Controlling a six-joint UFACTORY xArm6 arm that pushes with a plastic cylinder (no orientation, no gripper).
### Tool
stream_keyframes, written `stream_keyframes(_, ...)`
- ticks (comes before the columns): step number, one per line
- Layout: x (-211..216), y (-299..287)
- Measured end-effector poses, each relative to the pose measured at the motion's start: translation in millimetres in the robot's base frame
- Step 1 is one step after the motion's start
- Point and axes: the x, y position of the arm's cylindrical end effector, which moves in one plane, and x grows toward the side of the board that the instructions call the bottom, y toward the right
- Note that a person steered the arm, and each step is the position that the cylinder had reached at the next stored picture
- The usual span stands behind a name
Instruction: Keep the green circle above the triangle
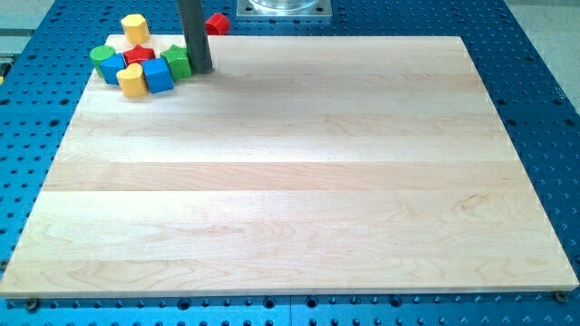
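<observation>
The blocks sit in a tight cluster at the board's top left corner. The green circle is at the cluster's left end. A blue block, whose shape I cannot make out, touches it just below. My tip rests on the board at the cluster's right side, right beside a green star-like block. The rod rises from there out of the view's top.
In the cluster there are also a red block, a blue cube, a yellow block at the bottom and a yellow block at the top. A red block lies behind the rod at the board's top edge.
</observation>
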Motion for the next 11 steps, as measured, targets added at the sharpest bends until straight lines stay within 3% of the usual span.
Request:
stream_keyframes(1,-2.4,0.5)
stream_keyframes(2,-31.7,12.6)
stream_keyframes(3,-69.1,-27.3)
stream_keyframes(6,-52.7,-169.6)
stream_keyframes(8,-37.2,-171.4)
stream_keyframes(9,-8.0,-170.8)
stream_keyframes(11,-5.2,-150.2)
